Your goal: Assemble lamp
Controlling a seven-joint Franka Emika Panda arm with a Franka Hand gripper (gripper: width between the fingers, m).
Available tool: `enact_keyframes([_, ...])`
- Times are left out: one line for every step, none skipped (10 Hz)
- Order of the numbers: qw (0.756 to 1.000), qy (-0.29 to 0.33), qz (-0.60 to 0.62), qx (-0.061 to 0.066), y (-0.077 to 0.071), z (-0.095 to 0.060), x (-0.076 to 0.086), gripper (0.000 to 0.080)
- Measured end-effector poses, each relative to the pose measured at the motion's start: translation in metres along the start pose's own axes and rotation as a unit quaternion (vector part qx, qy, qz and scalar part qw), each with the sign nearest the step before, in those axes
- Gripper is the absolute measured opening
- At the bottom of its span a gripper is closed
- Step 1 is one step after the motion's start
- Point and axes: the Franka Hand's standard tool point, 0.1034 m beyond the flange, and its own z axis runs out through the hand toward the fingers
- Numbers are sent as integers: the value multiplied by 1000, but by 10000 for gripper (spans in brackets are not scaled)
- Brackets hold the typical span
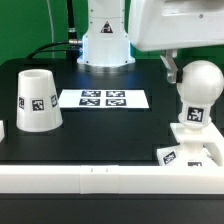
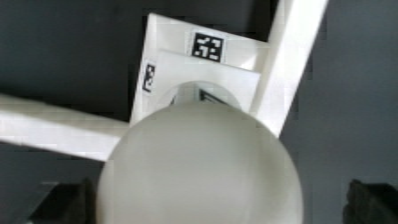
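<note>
The lamp's round bulb (image 1: pixel 202 84) stands upright by its neck on the stepped base (image 1: pixel 183 152) at the exterior view's right. In the wrist view the bulb (image 2: pixel 205 160) fills the middle, with the tagged base (image 2: pixel 187 55) beyond it. My gripper (image 1: pixel 188 70) hangs at the bulb's head, one dark finger (image 1: pixel 172 70) showing beside it. In the wrist view the gripper (image 2: pixel 217 205) is open: both fingers (image 2: pixel 68 205) stand either side of the bulb with a gap to it. The tapered shade (image 1: pixel 38 100) stands alone at the exterior view's left.
The marker board (image 1: pixel 104 99) lies flat at mid table. A white rail (image 1: pixel 100 182) runs along the table's front edge, just before the base. The robot's base (image 1: pixel 105 40) stands at the back.
</note>
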Motion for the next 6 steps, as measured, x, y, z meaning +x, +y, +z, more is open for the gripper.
enact_keyframes([999, 0, -43, 0, 1, 0, 0, 699])
enact_keyframes([997, 0, -72, 0, 1, 1, 0, 699])
enact_keyframes([996, 0, -90, 0, 1, 1, 0, 699])
enact_keyframes([992, 0, -125, 0, 2, 1, 0, 699])
enact_keyframes([989, 0, -146, 0, 2, 1, -1, 699])
enact_keyframes([981, -1, -195, -2, 2, 1, -1, 699])
